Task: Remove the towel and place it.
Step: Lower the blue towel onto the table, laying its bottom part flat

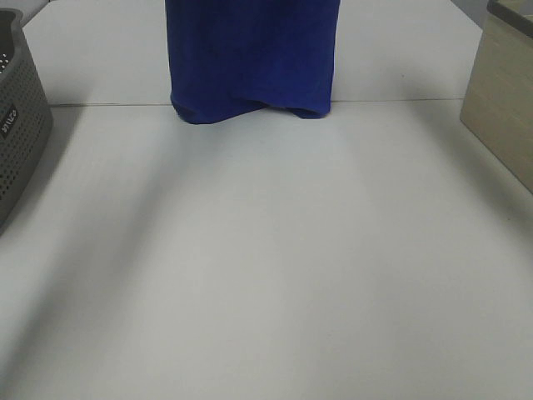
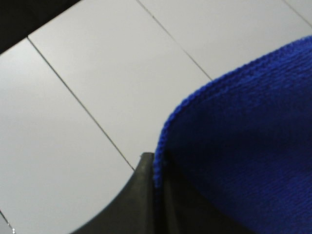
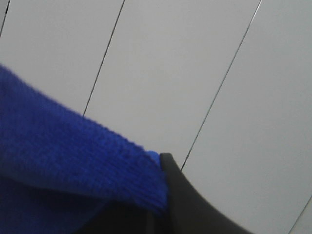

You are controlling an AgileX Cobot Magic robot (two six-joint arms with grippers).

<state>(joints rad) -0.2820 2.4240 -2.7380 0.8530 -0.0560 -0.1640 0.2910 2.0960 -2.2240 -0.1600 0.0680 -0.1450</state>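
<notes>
A white table [image 1: 266, 275] is filling almost the whole high view, with a thin seam [image 1: 416, 101] running across its far part from side to side.

The royal-blue towel [image 1: 250, 58] is hanging over the middle of that seam. Its long axis is standing upright, so it is pointing straight down at the table. The upper part is running out past the top of the view, and the lower edge is bunching into soft curls right at the seam, seemingly brushing the surface there.

A dark grey perforated basket [image 1: 21, 117] is sitting at the left end of the seam, well apart from the towel. Only part of its wall and rim is showing, so what it is holding cannot be told. A beige box [image 1: 500, 100] with a dark top edge is standing at the right end of the seam, and its inside is hidden too.

Neither arm is appearing in the high view. In the left wrist view, the left gripper [image 2: 157, 168] is pinching the hemmed edge of the towel, jaws pressed together on the cloth. In the right wrist view, the right gripper [image 3: 152, 209] is likewise clamping a fuzzy corner of the towel, with the cloth draping over one dark finger.
</notes>
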